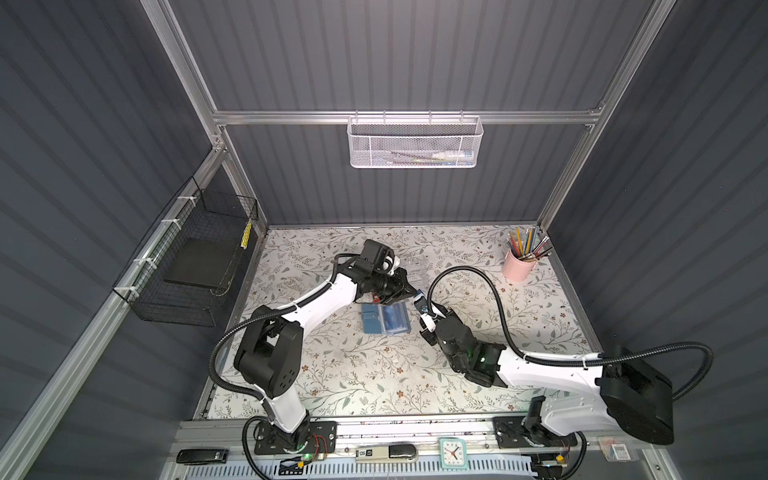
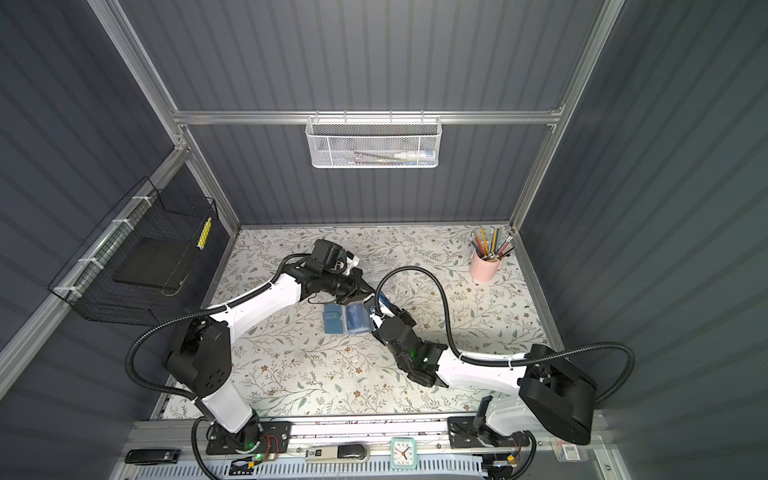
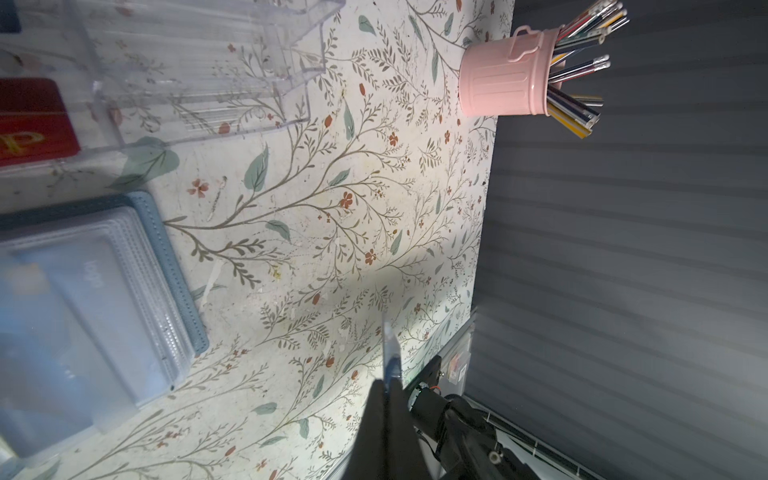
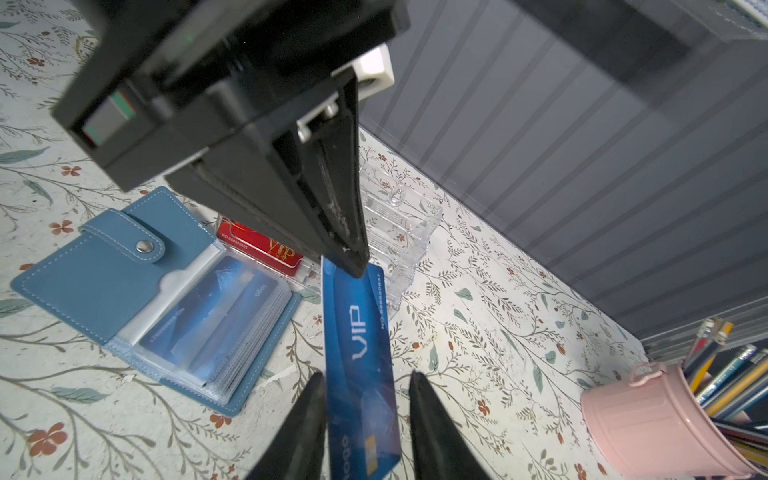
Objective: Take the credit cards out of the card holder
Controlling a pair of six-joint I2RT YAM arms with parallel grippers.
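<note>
The card holder (image 4: pixel 104 282) was seen open on the worktop (image 4: pixel 478 332), a sleeved credit card (image 4: pixel 208 307) inside; the left pincer (image 4: pixel 353 266) was clamped on the free credit card (image 4: pixel 357 340) — held clear of the holder; the right pincer (image 4: pixel 366 376) was parted around it — a straight withdrawal was judged safest.

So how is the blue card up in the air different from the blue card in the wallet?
The lifted card is out and bare, pinched at one end by the left gripper; the tucked card sits inside a see-through sleeve of the card holder. The lifted card hangs in the air; the tucked card lies flat. Both are blue with white print.
</note>
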